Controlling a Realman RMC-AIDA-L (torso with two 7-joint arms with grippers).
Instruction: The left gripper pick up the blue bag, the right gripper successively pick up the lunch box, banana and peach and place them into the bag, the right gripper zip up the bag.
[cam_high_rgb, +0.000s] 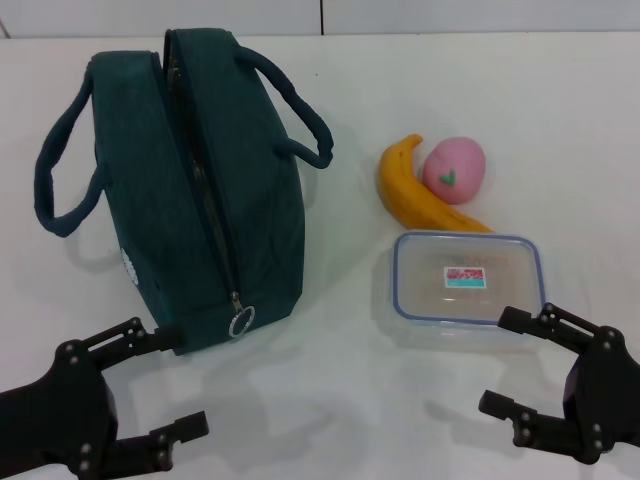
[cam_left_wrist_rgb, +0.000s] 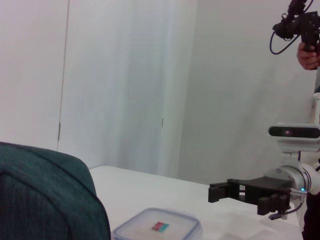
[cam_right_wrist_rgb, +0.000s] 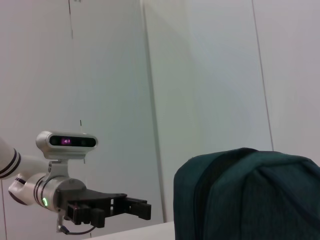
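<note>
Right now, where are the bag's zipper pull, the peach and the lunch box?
zipper pull (cam_high_rgb: 241, 321), head view, on its round ring.
peach (cam_high_rgb: 455, 171), head view, middle of its pink skin.
lunch box (cam_high_rgb: 468, 278), head view, on the lid's label.

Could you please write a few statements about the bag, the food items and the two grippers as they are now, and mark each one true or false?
1. The blue bag stands on the table with its zipper open. True.
2. The banana is already inside the bag. False: it lies on the table beside the peach, just beyond the lunch box.
3. The lunch box has its lid on. True.
4. The left gripper holds a bag handle. False: its jaws are open and empty, near the bag's front end.
5. The right gripper is shut on the lunch box. False: it is open and empty, close to the box's near edge.
</note>
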